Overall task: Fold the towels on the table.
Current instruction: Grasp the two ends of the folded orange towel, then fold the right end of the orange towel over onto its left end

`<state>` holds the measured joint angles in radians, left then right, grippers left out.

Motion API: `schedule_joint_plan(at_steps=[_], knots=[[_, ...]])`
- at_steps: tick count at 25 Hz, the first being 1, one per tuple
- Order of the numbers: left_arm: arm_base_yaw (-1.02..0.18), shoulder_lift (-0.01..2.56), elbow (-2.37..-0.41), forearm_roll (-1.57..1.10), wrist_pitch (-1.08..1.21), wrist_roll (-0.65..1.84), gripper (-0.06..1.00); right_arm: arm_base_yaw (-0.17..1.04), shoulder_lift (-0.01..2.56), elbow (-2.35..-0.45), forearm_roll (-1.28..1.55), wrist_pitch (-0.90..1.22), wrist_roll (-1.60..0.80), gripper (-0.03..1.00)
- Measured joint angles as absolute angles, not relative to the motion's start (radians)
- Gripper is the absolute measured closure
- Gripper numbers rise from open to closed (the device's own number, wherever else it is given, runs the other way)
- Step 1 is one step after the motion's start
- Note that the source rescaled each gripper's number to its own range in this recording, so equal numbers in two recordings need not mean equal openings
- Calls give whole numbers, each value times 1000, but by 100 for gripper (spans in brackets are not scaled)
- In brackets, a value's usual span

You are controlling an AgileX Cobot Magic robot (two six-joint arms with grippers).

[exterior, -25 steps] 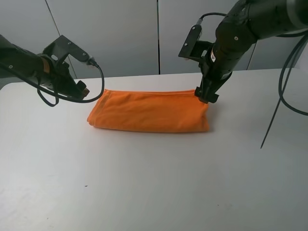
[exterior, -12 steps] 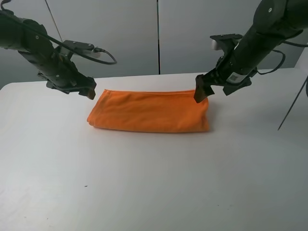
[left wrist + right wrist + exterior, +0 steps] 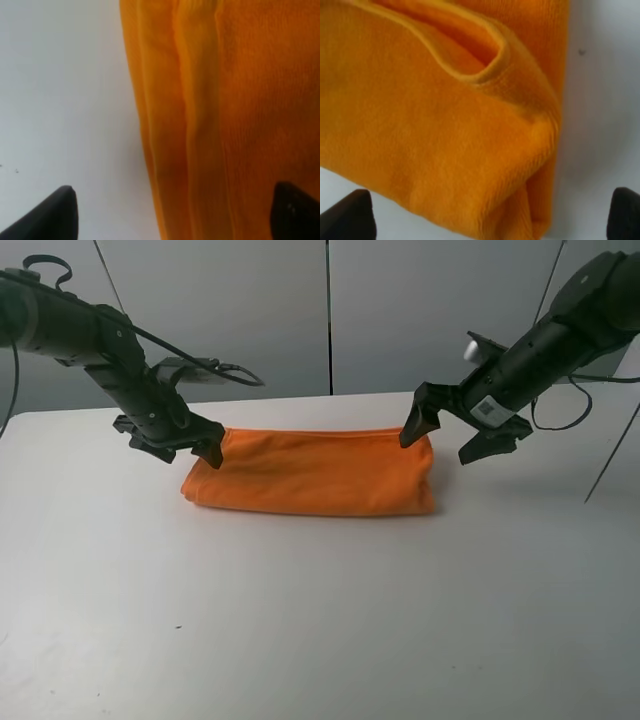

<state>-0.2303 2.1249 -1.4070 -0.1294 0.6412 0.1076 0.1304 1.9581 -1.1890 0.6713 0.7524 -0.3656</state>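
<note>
The orange towel (image 3: 310, 472) lies on the white table (image 3: 300, 630), folded into a long strip running left to right. My left gripper (image 3: 177, 449) is open and low at the towel's left end, one finger over the cloth and one over bare table. The left wrist view shows the layered folded edge of the towel (image 3: 220, 100) between the open fingertips (image 3: 56, 214). My right gripper (image 3: 449, 437) is open and low at the towel's right end. The right wrist view shows the towel's end with a loose curled fold (image 3: 485, 65) between the fingertips (image 3: 350, 216). No label shows on the towel.
A grey panelled wall (image 3: 330, 310) stands behind the table's far edge. Black cables (image 3: 215, 368) trail from both arms above the tabletop. Bare white tabletop lies in front of the towel and on both sides.
Both arms have turned their wrists and come down to the towel's ends. The left gripper moved right onto the left end; the right gripper now stands open across the right end. The towel has not moved.
</note>
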Motion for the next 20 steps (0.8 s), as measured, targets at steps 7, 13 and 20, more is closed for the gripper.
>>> schedule_joint_plan(at_steps=[7,13,20], knots=[[-230,2137,-1409,-103,641,72,-3,129,1998,-1189,716,755,-371,-3],[-230,2174,-1409,-99,639,61,-3,129,1998,-1184,721,749,-371,-3],[-230,2185,-1409,-99,638,59,-3,129,1998,-1133,776,678,-369,-3]])
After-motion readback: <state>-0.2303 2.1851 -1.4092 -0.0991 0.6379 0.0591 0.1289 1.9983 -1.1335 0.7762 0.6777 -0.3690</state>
